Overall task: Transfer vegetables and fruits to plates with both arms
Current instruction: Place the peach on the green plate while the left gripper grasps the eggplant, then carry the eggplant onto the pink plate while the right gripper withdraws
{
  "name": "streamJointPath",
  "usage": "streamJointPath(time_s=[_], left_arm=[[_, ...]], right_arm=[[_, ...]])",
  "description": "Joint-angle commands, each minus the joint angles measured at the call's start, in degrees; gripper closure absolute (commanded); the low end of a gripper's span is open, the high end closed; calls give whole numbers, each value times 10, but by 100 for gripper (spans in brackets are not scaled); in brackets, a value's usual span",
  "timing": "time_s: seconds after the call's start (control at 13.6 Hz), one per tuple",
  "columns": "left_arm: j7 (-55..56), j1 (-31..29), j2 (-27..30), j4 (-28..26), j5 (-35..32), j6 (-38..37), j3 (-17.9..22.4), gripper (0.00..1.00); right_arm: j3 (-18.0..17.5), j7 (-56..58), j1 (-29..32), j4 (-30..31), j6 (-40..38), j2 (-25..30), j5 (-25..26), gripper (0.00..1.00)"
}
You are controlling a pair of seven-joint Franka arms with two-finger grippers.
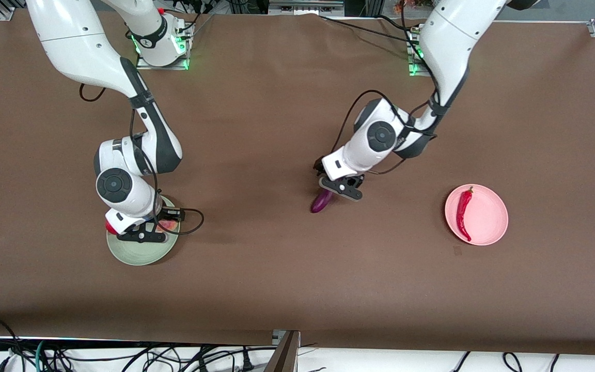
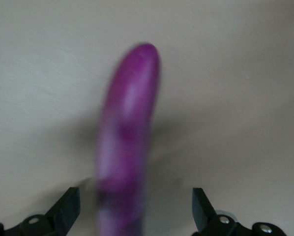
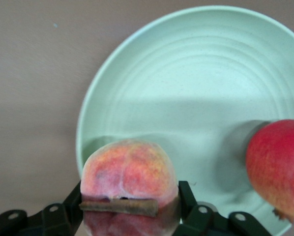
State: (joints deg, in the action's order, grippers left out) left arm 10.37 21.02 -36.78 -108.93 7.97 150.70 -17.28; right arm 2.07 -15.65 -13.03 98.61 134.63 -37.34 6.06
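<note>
1. The right gripper (image 3: 130, 209) has its jaws pressed against either side of the peach (image 3: 129, 179), low over the rim of the green plate (image 3: 196, 88). Judging by that, the fruit is being set down or is about to be let go.
2. Just beside those jaws, on the same plate, sits the red fruit (image 3: 277, 164). It takes up part of the dish, so the peach needs the free patch next to it; a bump could roll either one.
3. The left gripper (image 2: 136, 209) has its jaws spread wide, one on each side of the eggplant (image 2: 130, 132), which runs lengthwise out from between them. They do not appear to touch it yet; whether it lies on the table (image 1: 277, 103) I cannot tell for certain.
4. This straddling pose suits a pinch across the slim body.
5. Well apart from those jaws, toward the left arm's end of the table, the pink plate (image 1: 488, 219) already carries the chili (image 1: 464, 213) along one edge, leaving bare room beside it for the eggplant.
6. Nothing stands between the eggplant and that plate.
</note>
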Motion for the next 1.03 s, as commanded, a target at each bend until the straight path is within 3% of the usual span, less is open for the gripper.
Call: streamJointPath(time_s=[0.0,0.07,0.15,0.29,0.59,0.81,0.96], left_arm=[[8,6,-25,-1,4,54,8,14],[9,4,-22,-1,4,53,8,78],[8,2,-16,-1,3,51,8,95],[6,-8,-1,-1,3,39,8,100],[8,-74,47,-1,3,0,9,100],[-25,-155,89,15,-6,-145,10,100],[-73,-215,107,19,-48,-219,12,100]], right_arm=[[-12,47,32,19,12,20,-9,1],[-12,46,32,17,-4,31,-9,1],[-14,45,32,9,-35,40,-20,1],[-17,45,29,-29,-110,67,-68,1],[-19,15,13,-54,-183,150,-71,1],[-18,13,13,-54,-270,232,-71,1],[-15,17,13,-54,-325,283,-73,1]])
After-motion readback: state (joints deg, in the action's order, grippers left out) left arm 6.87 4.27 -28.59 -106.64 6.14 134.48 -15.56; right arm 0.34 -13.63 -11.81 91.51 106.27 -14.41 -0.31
